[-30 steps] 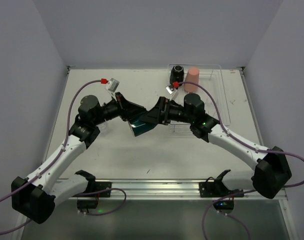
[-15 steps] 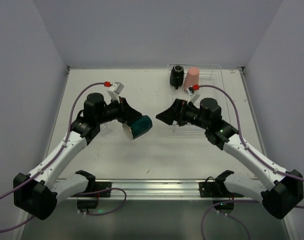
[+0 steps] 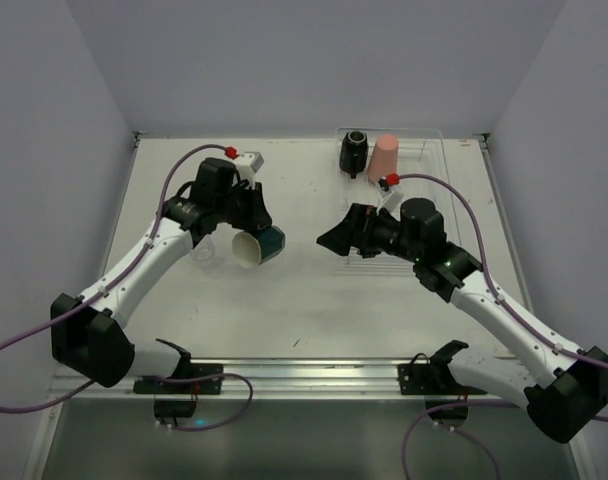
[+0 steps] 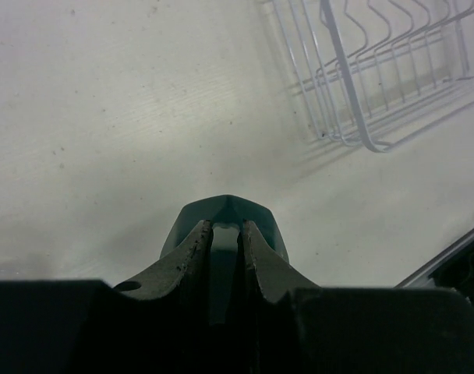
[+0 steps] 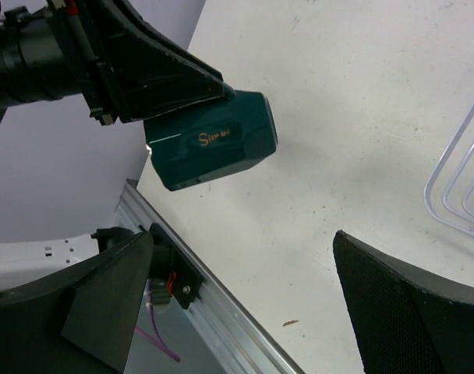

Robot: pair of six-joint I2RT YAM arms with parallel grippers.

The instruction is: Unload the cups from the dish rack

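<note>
Dark teal cup (image 3: 273, 240) (image 4: 225, 212) (image 5: 214, 144): out of the rack and over the white table (image 3: 314, 310), left of centre. It is tipped on its side, with the pale inside facing left in the top view. It does not touch the table.

Your left gripper (image 3: 252, 228) (image 4: 224, 234) has it. The jaws are narrow and pinch the cup's handle, as the left wrist view shows.

Your right gripper (image 3: 336, 232) (image 5: 245, 312) is spread wide and holds nothing. It points at the teal cup but is well apart from it, just beside the near-left corner of the transparent ribbed dish rack (image 3: 446, 150) (image 4: 354, 86) (image 5: 455, 187).

At the rack's far-left end you have the small black cup (image 3: 355, 150) and the taller salmon-pink tumbler (image 3: 383, 157), side by side.
</note>
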